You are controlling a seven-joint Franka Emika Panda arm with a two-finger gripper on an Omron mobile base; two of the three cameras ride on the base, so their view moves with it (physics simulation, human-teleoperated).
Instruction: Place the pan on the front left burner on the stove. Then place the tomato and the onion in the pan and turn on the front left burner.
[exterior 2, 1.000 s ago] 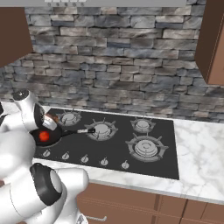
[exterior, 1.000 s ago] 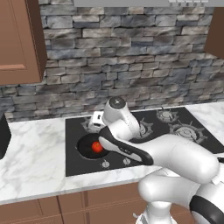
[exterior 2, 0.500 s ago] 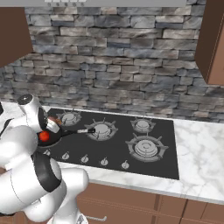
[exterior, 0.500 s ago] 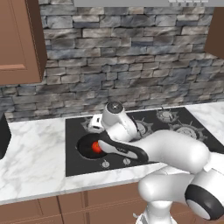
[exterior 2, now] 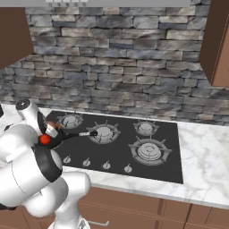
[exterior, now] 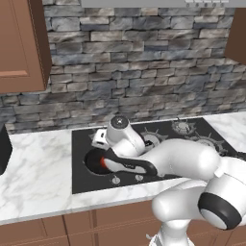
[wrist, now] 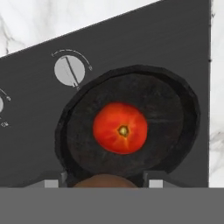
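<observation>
Since a second ago my arm has swung lower and further over the pan (wrist: 131,127), so my elbow hides more of the stove (exterior: 79,158) in the left base view; the tomato (wrist: 120,127) sits in the same spot and my fingers have crept in just a touch.

Right at my fingertips, at six o'clock in the hand view, there's the onion (wrist: 104,180), a brown dome sitting between my two fingers (wrist: 51,183). My pincer (wrist: 101,183) is about half open with the onion in the gap; I cannot tell whether the pads are pressing on it or just flanking it.

Just beyond, the tomato lies in the middle of the pan, stem scar up. The pan is flat on the stove's front left burner, near the stove's corner. Past its rim at eleven o'clock is a silver knob (wrist: 69,71), with marble counter (wrist: 52,22) beyond the glass.

From the right base view, the pan handle (exterior 2: 78,133) points away toward three o'clock, reaching the next burner (exterior 2: 103,132). The stone wall (exterior 2: 116,67) stands behind it all.
</observation>
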